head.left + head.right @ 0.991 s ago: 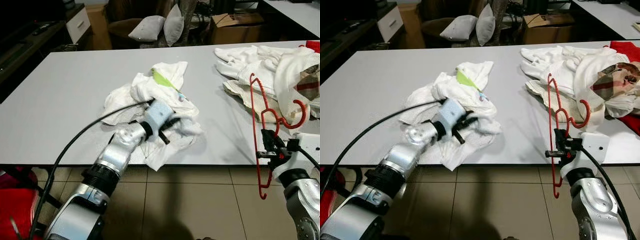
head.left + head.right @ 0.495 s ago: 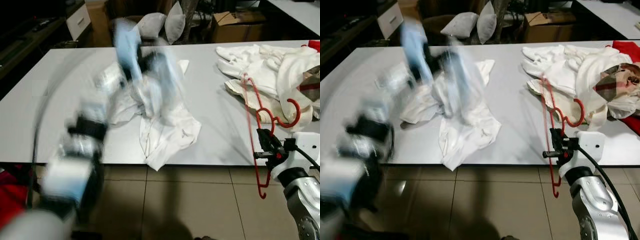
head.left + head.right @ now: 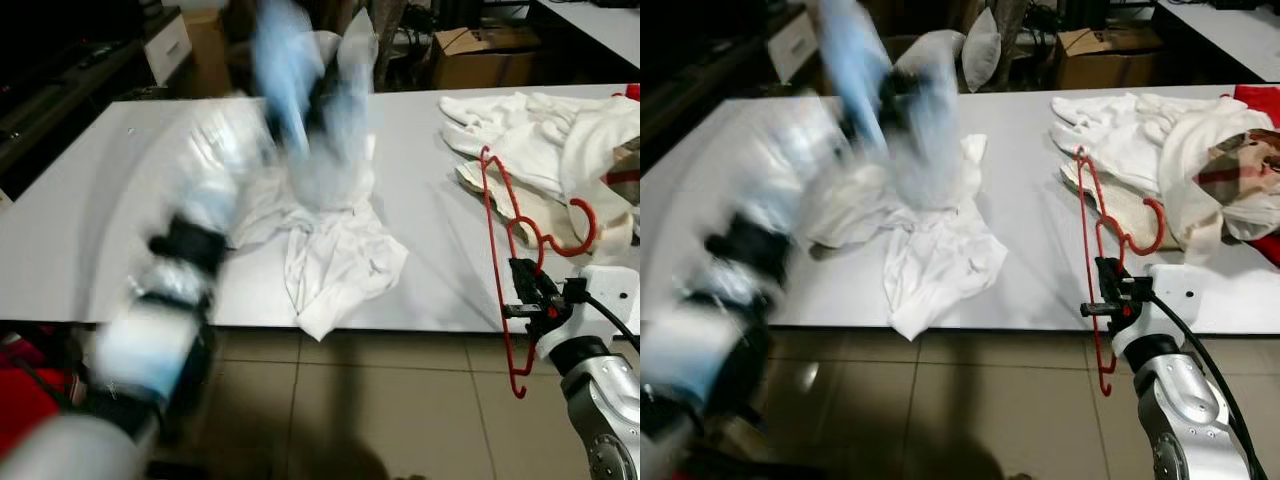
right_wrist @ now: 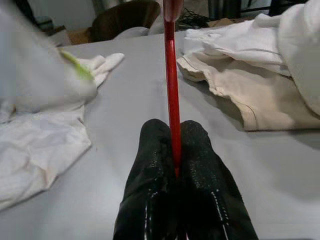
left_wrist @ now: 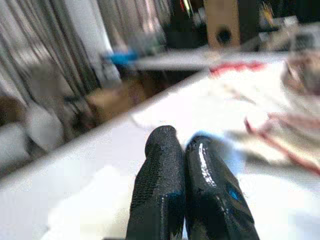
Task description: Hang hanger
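Right pincer [image 3: 1118, 296] pinches red hanger [image 3: 1089, 215] upright at surface [image 3: 100, 200] edge.
Left pincer [image 5: 185, 165] pressed together (blurred) above white shirt [image 3: 935, 255].

Heavy motion blur on the left arm [image 3: 190, 260]; dim background, sharp right side.

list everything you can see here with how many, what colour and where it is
hanger: one, red, upright at the table's near right edge.
garment: one, white, mid-table, one end lifted.
clothes pile: one, white and beige, far right of the table.
table: one, pale grey.
cushions: two, grey, behind the table.
cardboard box: one, brown, behind the table.
left gripper: blurred, raised over the table with the garment.
right gripper: shut on the hanger.
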You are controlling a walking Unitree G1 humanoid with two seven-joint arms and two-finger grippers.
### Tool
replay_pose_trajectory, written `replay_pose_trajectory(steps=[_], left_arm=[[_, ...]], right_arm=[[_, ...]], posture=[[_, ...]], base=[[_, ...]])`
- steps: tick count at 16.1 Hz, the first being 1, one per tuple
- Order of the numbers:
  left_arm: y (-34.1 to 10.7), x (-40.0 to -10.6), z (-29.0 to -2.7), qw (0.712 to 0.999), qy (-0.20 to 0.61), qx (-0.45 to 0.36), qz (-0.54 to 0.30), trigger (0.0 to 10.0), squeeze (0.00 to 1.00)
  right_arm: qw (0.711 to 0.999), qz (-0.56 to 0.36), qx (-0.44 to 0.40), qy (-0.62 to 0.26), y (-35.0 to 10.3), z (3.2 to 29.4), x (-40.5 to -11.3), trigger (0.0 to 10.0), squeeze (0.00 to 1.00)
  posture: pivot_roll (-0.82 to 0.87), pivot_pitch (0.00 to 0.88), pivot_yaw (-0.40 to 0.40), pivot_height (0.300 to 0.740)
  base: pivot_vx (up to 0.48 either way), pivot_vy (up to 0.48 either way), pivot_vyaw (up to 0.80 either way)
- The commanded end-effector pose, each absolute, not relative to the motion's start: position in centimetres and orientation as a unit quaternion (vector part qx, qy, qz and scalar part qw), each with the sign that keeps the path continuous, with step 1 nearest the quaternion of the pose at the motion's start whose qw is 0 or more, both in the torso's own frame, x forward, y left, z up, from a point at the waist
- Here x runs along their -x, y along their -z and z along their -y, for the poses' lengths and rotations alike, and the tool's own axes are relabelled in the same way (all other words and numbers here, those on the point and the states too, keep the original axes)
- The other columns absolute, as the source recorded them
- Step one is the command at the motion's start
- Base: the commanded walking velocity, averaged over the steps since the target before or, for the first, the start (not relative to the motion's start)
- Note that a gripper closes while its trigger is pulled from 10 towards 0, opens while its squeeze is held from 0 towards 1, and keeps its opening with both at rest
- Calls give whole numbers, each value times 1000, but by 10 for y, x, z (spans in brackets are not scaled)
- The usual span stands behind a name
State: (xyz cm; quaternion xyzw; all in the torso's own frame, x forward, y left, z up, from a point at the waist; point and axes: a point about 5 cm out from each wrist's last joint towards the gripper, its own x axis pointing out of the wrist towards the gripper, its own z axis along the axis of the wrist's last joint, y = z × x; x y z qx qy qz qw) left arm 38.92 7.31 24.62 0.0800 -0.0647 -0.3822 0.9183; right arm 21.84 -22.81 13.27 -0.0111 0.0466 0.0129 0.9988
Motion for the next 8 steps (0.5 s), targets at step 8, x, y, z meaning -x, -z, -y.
replay_pose_trajectory(steps=[8], left_arm=[[-247, -365, -88, 882, 449, -123, 75, 0, 0]], right_arm=[[999, -41, 14, -19, -135, 224, -220, 10000, 0]], posture=[[-44, 0, 106, 740]], base=[[0, 0, 0]])
